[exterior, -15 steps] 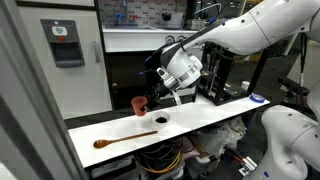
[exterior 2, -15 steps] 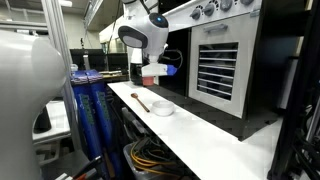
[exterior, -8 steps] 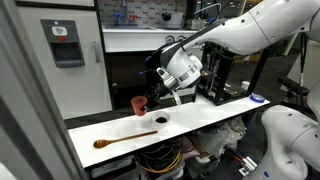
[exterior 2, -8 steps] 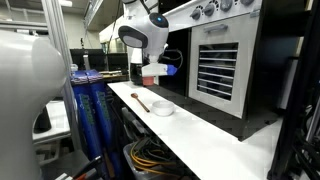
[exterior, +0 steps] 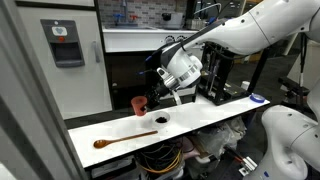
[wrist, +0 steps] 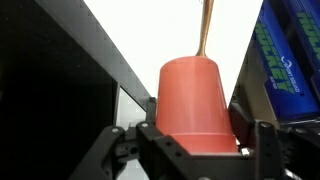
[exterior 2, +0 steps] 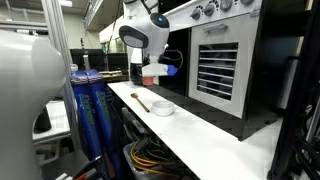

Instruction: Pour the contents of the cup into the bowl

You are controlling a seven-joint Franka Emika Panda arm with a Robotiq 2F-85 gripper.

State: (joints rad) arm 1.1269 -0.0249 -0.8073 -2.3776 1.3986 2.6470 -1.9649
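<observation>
The red cup (exterior: 138, 103) is clamped between the two fingers of the gripper (exterior: 147, 101), whose jaws are set fairly wide against its sides. It hangs in the air just above the far edge of the white counter (exterior: 215, 112) and stands roughly upright in that exterior view. In the wrist view the cup (wrist: 195, 95) fills the middle of the picture, with a dark finger (wrist: 150, 118) pressed to each side; its inside can be partly seen in an exterior view. The small white bowl (exterior: 162, 121) sits on the counter near the cup but clear of it, showing a dark inside. It appears again, pale and low-rimmed, in an exterior view (exterior 2: 162, 108), below and in front of the held cup (exterior 2: 151, 77). A long brown wooden spoon (exterior: 125, 138) lies flat on the counter beside the bowl, apart from it; in the wrist view its handle (wrist: 205, 30) runs up beyond the cup. The white robot arm (exterior: 245, 30) reaches in from above. At the edge of the wrist view stands blue packaging (wrist: 290, 60) with pale lettering.
</observation>
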